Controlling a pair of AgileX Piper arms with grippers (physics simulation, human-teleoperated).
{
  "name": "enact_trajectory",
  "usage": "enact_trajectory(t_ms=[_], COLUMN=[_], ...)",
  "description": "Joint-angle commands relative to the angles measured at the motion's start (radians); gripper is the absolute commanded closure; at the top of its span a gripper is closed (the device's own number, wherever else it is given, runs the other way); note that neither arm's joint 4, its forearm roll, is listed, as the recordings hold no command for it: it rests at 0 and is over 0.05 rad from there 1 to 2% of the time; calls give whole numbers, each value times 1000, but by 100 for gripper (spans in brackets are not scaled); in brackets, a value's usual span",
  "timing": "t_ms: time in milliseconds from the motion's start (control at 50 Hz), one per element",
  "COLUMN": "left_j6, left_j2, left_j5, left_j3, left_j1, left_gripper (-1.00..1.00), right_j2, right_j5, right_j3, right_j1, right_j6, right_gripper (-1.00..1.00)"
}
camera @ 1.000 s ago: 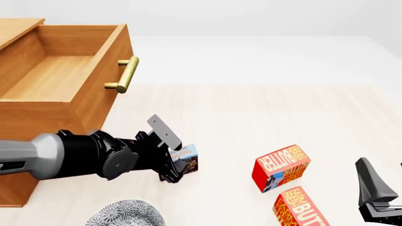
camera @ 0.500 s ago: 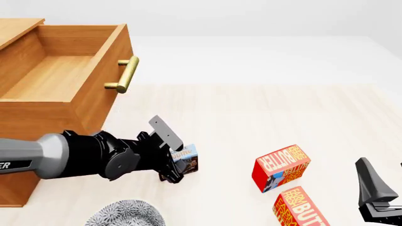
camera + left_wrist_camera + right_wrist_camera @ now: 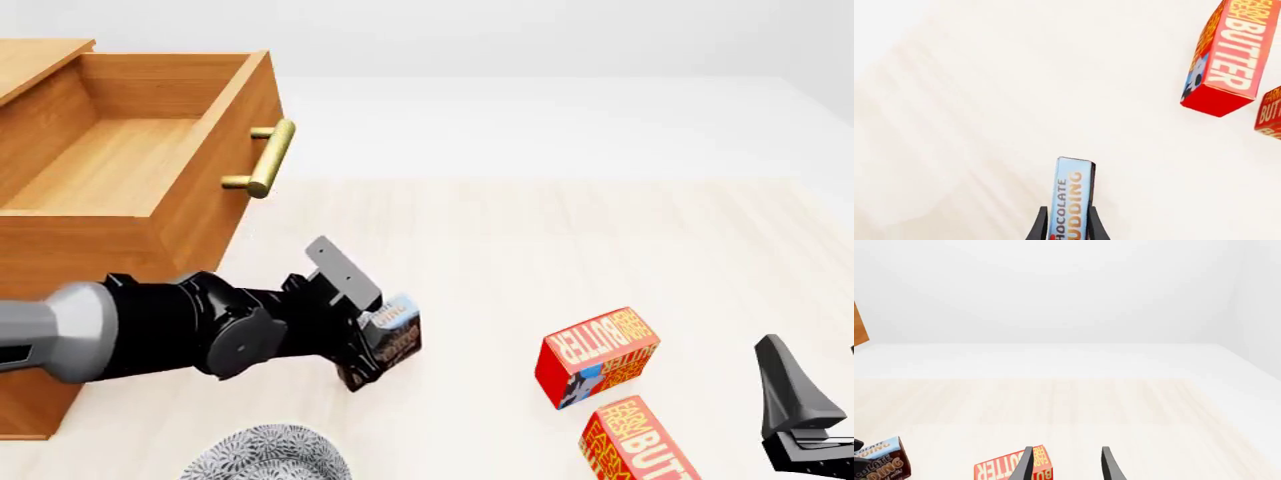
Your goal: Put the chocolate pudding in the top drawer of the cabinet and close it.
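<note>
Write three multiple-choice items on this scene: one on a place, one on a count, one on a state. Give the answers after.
1. Where is the chocolate pudding?
A. in the left hand
B. inside the top drawer
C. on the patterned plate

2. How many butter boxes show in the front view?
A. one
B. two
C. four

3. What state is the top drawer in?
A. shut
B. pulled open, nothing seen inside
C. open with a box in it

Answers: 1 A, the fingers clamp the box. 2 B, one butter box and a second in front of it. 3 B, only its bare wooden floor shows.
</note>
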Motion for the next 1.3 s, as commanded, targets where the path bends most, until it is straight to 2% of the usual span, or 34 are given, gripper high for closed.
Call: enact_trajectory(t_ms=[20,60,160,520,900,1300], left_j6=[18,0,26,20,65,120], left_j2=[-88,-111,-166,-271,-374,-488], left_j5=[57,74,107,185,262,357], left_j3=[-14,-20,-37,-76,-131,-210], left_j1=[3,-24,-3,-50,-58,-25], left_gripper=[100,100,100,100,100,100], right_j2=[0,0,0,0,0,0], right_j5=[0,0,0,0,0,0], right_j3=[0,0,0,0,0,0], right_j1=[0,0,0,0,0,0], right_j6=[0,0,0,0,0,0], right_gripper=[-100,-100,-100,-100,-100,-100])
